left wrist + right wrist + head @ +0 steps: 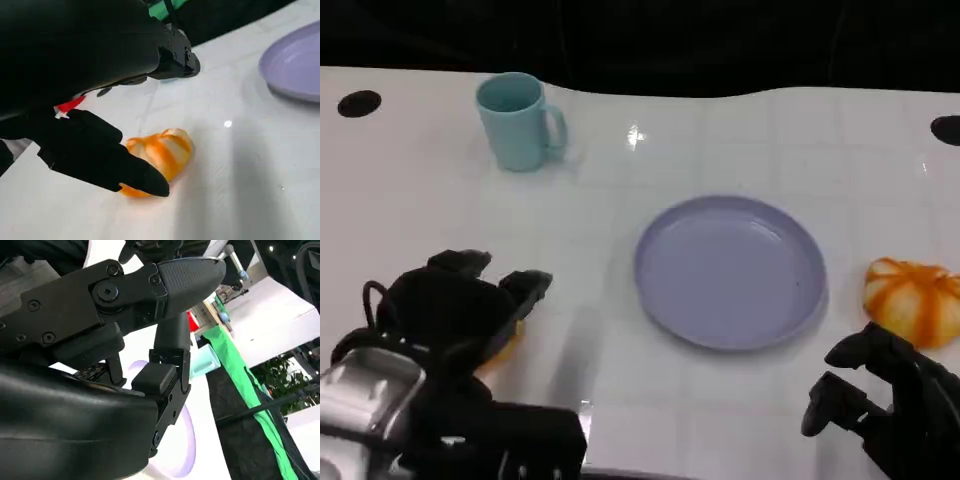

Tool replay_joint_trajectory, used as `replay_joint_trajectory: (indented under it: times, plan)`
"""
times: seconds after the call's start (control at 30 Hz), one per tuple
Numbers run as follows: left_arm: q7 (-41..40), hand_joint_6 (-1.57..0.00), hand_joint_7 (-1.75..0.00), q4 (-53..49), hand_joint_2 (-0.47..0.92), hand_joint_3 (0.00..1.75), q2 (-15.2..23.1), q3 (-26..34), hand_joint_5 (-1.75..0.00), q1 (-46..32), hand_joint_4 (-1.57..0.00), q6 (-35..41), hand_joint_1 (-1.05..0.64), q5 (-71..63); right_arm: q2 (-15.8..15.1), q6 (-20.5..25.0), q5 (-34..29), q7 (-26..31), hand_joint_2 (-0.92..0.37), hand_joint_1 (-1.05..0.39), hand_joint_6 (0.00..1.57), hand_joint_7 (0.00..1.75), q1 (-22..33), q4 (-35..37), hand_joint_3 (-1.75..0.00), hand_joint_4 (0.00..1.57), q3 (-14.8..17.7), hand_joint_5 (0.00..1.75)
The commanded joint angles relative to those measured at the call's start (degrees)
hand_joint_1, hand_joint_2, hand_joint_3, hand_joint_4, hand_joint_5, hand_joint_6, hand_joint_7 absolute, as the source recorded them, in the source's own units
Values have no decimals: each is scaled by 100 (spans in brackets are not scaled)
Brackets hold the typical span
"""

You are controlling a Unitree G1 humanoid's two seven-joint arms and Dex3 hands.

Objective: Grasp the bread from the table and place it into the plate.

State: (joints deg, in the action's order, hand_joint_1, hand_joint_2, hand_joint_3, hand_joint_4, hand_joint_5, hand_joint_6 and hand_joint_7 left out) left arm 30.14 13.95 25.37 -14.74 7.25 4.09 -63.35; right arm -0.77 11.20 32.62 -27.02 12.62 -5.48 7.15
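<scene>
Reach step: left hand point(75, 100), fingers point(107, 162) spread wide over bread point(162, 152) (not yet gripped); next, close and lift.

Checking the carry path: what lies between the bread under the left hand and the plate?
Nothing: the left wrist view shows bare white table between the bread below the left hand and the plate.

A plate point(730, 272) is set at the middle of the table point(620, 400). A mug point(516, 121) stands far left of it. One bread point(912, 301) lies just right of the plate, another point(159, 156) near left, under the left hand point(455, 305). The right hand point(890, 395) is placed near right.
</scene>
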Motion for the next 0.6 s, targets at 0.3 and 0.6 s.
replay_joint_trajectory:
  times: [0.3, 0.6]
  plan:
    - [-148, -15, 0, -1721, 82, 3, -47, -387, -3, 908, -9, 624, -61, 43, -46, -53, -16, -30, -92, -52, 82, 105, 27, -7, -19, 74, 46, 154]
    - [-754, -12, 0, -3124, 83, 1, -75, -680, -2, 1490, -8, 471, -59, 489, -75, -49, -29, -48, -92, -52, 82, 105, 41, -26, -19, 74, 42, 155]
